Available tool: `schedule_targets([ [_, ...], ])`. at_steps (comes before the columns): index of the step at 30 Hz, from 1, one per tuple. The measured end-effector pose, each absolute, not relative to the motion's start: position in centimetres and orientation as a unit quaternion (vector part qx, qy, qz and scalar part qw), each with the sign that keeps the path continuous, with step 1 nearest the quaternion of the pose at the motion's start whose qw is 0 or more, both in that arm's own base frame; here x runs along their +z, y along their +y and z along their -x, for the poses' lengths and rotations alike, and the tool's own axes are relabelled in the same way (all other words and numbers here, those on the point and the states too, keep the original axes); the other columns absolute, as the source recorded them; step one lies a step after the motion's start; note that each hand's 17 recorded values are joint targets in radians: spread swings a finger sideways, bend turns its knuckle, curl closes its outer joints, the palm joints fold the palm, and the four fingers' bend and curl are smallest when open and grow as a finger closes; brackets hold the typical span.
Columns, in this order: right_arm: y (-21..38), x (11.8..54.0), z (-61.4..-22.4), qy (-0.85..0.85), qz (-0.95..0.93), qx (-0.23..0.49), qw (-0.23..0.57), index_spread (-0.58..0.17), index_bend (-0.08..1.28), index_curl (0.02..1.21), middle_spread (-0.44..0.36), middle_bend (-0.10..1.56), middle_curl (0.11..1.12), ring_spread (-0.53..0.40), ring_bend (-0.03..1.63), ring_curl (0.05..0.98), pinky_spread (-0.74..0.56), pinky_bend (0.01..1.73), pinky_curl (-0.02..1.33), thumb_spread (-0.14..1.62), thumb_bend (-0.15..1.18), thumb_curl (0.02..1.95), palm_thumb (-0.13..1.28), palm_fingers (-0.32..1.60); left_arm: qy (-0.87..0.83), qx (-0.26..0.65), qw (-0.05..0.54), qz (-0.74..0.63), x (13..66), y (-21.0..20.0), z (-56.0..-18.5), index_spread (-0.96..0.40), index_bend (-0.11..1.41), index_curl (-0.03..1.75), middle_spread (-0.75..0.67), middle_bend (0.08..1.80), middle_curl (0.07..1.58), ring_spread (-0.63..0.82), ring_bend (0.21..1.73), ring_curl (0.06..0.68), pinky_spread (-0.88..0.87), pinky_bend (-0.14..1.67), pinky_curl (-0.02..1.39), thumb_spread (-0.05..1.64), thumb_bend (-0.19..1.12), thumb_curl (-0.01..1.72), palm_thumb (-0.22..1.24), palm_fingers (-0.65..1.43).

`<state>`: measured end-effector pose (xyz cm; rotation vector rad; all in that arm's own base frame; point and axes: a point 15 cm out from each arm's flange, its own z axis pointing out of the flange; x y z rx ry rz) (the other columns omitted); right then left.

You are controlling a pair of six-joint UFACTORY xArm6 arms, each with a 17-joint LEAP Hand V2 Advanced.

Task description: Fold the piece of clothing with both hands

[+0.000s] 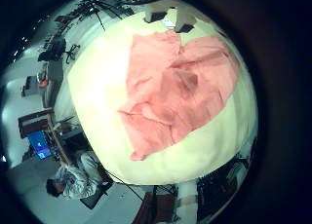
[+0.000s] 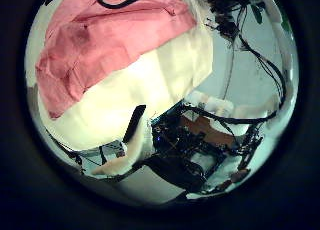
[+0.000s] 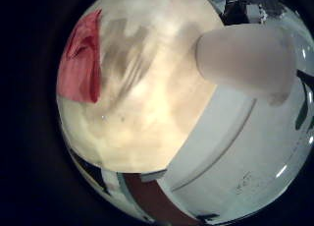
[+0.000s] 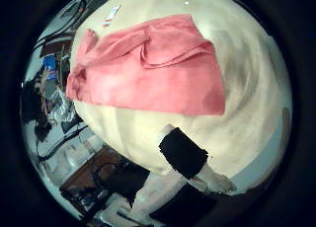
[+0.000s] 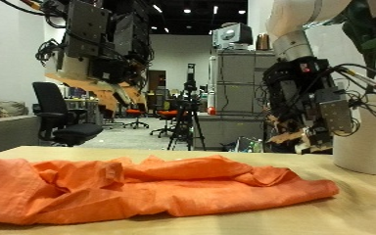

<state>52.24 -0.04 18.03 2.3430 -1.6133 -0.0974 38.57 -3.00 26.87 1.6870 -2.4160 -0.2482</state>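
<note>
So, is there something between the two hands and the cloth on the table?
Nothing visible. The orange garment lies crumpled on the table, with the left hand and right hand raised above it and only open air between them.

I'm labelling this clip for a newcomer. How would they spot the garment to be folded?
Look at the pale table below both raised arms. The cloth lies crumpled across it, the only soft orange-pink thing there, beside a white cylinder.
</note>
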Motion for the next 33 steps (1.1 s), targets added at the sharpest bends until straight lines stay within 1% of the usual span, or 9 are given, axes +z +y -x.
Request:
schedule_targets([
  [10, 1.9, 13.8, -54.8, -0.547, -0.821, -0.046, 0.159, -0.261, 0.16, 0.25, 0.013, 0.20, 0.35, 0.070, 0.34, 0.275, 0.14, 0.31, 0.33, 1.16, -0.02, 0.35, 0.42, 0.16, -0.812, -0.086, 0.092, -0.571, 26.8, -2.3, -38.3, 0.14, 0.15, 0.27, 0.36, 0.17, 0.23, 0.54, 0.41, 0.227, 0.51, 0.25, 0.32, 1.14, -0.02, 0.34, 0.38, -0.06],
  [16, 2.6, 13.1, -54.5, -0.540, -0.823, -0.048, 0.169, -0.230, 0.17, 0.27, -0.006, 0.28, 0.37, 0.022, 0.39, 0.278, 0.11, 0.24, 0.30, 1.12, -0.01, 0.35, 0.51, 0.31, -0.811, -0.087, 0.092, -0.571, 26.8, -2.2, -38.3, 0.13, 0.15, 0.26, 0.36, 0.17, 0.23, 0.54, 0.41, 0.227, 0.51, 0.25, 0.33, 1.13, -0.02, 0.33, 0.38, -0.06],
  [20, 3.2, 13.1, -54.4, -0.533, -0.827, -0.047, 0.173, -0.243, 0.18, 0.29, -0.042, 0.36, 0.40, -0.051, 0.47, 0.291, 0.02, 0.21, 0.28, 1.08, -0.01, 0.37, 0.58, 0.50, -0.809, -0.085, 0.092, -0.574, 26.8, -1.7, -38.4, 0.13, 0.15, 0.26, 0.36, 0.17, 0.24, 0.53, 0.41, 0.226, 0.51, 0.25, 0.33, 1.13, -0.02, 0.33, 0.38, -0.06],
  [23, 3.4, 13.2, -54.2, -0.528, -0.829, -0.046, 0.179, -0.282, 0.18, 0.30, -0.100, 0.43, 0.43, -0.158, 0.61, 0.327, -0.13, 0.26, 0.28, 1.04, -0.01, 0.38, 0.65, 0.78, -0.810, -0.085, 0.091, -0.574, 26.9, -1.7, -38.5, 0.13, 0.15, 0.26, 0.36, 0.17, 0.24, 0.53, 0.41, 0.228, 0.51, 0.25, 0.33, 1.13, -0.02, 0.33, 0.38, -0.05],
  [25, 3.0, 13.2, -54.0, -0.525, -0.829, -0.044, 0.189, -0.307, 0.19, 0.31, -0.133, 0.46, 0.45, -0.209, 0.66, 0.342, -0.23, 0.30, 0.28, 1.02, -0.02, 0.39, 0.67, 0.90, -0.809, -0.085, 0.091, -0.574, 26.9, -1.7, -38.6, 0.13, 0.15, 0.26, 0.35, 0.18, 0.24, 0.53, 0.41, 0.229, 0.51, 0.25, 0.33, 1.13, -0.02, 0.33, 0.38, -0.05],
  [26, 3.0, 13.3, -54.0, -0.524, -0.829, -0.043, 0.192, -0.330, 0.22, 0.32, -0.154, 0.49, 0.47, -0.236, 0.69, 0.359, -0.32, 0.37, 0.29, 1.01, -0.01, 0.39, 0.69, 1.05, -0.809, -0.085, 0.092, -0.574, 26.8, -1.7, -38.6, 0.13, 0.15, 0.26, 0.35, 0.18, 0.24, 0.53, 0.41, 0.229, 0.51, 0.25, 0.33, 1.13, -0.02, 0.33, 0.38, -0.05],
  [27, 3.0, 13.3, -54.0, -0.523, -0.829, -0.042, 0.192, -0.341, 0.21, 0.33, -0.167, 0.49, 0.47, -0.260, 0.70, 0.361, -0.38, 0.40, 0.30, 1.01, -0.02, 0.39, 0.69, 1.07, -0.809, -0.085, 0.092, -0.574, 26.8, -1.7, -38.6, 0.13, 0.15, 0.26, 0.35, 0.18, 0.24, 0.53, 0.41, 0.229, 0.51, 0.25, 0.33, 1.13, -0.02, 0.33, 0.38, -0.05],
  [30, 3.1, 13.5, -54.0, -0.521, -0.830, -0.039, 0.195, -0.386, 0.30, 0.39, -0.209, 0.57, 0.52, -0.303, 0.79, 0.419, -0.52, 0.52, 0.35, 0.99, -0.01, 0.40, 0.73, 1.25, -0.807, -0.085, 0.094, -0.577, 26.4, -1.3, -38.9, 0.13, 0.15, 0.26, 0.35, 0.17, 0.24, 0.53, 0.41, 0.229, 0.51, 0.25, 0.33, 1.13, -0.02, 0.33, 0.38, -0.05],
  [33, 3.1, 13.8, -53.9, -0.521, -0.830, -0.039, 0.195, -0.405, 0.43, 0.46, -0.222, 0.68, 0.57, -0.307, 0.86, 0.452, -0.57, 0.60, 0.38, 0.98, -0.01, 0.41, 0.77, 1.36, -0.805, -0.085, 0.094, -0.580, 25.6, -1.1, -39.2, 0.13, 0.15, 0.26, 0.35, 0.17, 0.24, 0.53, 0.41, 0.229, 0.51, 0.25, 0.33, 1.13, -0.02, 0.33, 0.38, -0.05],
])
